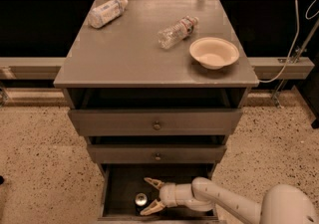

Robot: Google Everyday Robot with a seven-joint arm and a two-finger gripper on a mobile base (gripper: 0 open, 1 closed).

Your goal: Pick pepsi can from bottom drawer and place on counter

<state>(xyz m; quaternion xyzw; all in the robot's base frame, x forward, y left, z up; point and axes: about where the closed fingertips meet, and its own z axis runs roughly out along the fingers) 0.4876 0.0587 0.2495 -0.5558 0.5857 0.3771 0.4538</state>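
The pepsi can (141,199) stands upright in the open bottom drawer (117,188), left of its middle; only its silver top shows clearly. My gripper (152,196) reaches into the drawer from the right. Its two tan fingers (153,183) are spread open, just right of the can, one behind and one in front of it. The grey counter (129,54) is the cabinet's top surface above.
On the counter lie a clear plastic bottle (176,32), a white-labelled bottle (106,12) at the back left, and a beige bowl (214,52) at the right. Two upper drawers with round knobs (157,125) stand slightly pulled out. Speckled floor surrounds the cabinet.
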